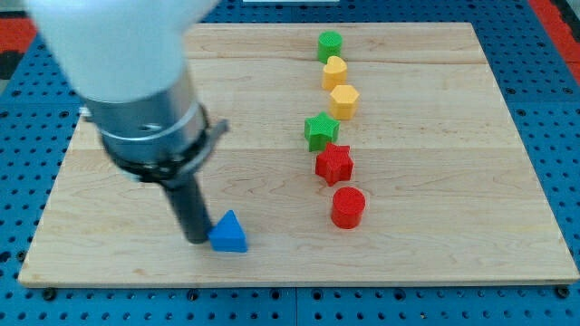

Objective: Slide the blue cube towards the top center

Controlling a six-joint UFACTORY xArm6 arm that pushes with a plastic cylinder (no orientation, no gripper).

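Note:
No blue cube shows in the camera view; the only blue block is a triangular one [228,234] near the board's bottom edge, left of centre. My tip [196,239] rests on the board right at this block's left side, touching or almost touching it. The arm's grey and white body above the rod covers the board's upper left, so anything under it is hidden.
A column of blocks runs down the board right of centre: green cylinder [330,45], yellow heart-like block [335,71], yellow hexagon [344,101], green star [320,131], red star [333,164], red cylinder [347,207]. The wooden board [453,181] lies on a blue pegboard.

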